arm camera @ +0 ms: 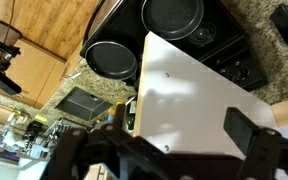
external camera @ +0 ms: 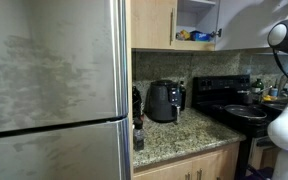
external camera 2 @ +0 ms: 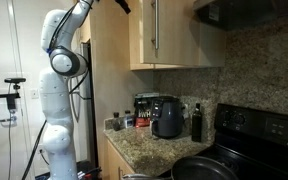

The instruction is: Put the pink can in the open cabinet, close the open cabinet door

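Only an exterior view shows the open cabinet interior: blue-and-yellow packages on its shelf. The wrist view shows the gripper, released, holding nothing.

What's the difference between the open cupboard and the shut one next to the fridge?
The open cabinet has its door swung away; the closed cabinet beside the fridge has its door shut flat. The open cabinet shows white inner walls and packages inside; the closed cabinet shows only a wood front with a slim metal handle. Both are light wood and hang above the counter.
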Action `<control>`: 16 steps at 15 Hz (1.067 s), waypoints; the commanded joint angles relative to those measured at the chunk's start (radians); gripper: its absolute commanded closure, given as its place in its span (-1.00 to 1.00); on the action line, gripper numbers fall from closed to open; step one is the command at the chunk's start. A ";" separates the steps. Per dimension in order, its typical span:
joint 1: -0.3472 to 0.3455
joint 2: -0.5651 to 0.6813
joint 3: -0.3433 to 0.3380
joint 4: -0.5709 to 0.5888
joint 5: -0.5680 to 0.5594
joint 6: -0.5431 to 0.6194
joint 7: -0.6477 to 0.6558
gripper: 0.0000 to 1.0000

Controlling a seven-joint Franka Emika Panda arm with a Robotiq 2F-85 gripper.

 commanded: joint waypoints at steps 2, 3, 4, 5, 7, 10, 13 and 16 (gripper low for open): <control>-0.027 0.064 -0.002 -0.010 0.085 -0.112 0.030 -1.00; -0.017 0.009 0.015 -0.014 0.004 -0.012 0.000 -1.00; -0.016 0.014 0.015 -0.016 0.003 -0.012 0.001 -1.00; -0.016 0.015 0.015 -0.015 0.003 -0.012 0.003 -1.00; -0.016 0.033 0.027 -0.014 -0.095 -0.019 -0.022 -1.00; -0.058 0.049 -0.035 -0.014 0.058 -0.084 0.004 -1.00; -0.120 0.095 -0.086 0.003 0.146 -0.186 0.025 -1.00; -0.172 0.109 -0.097 0.007 0.210 -0.228 0.058 -1.00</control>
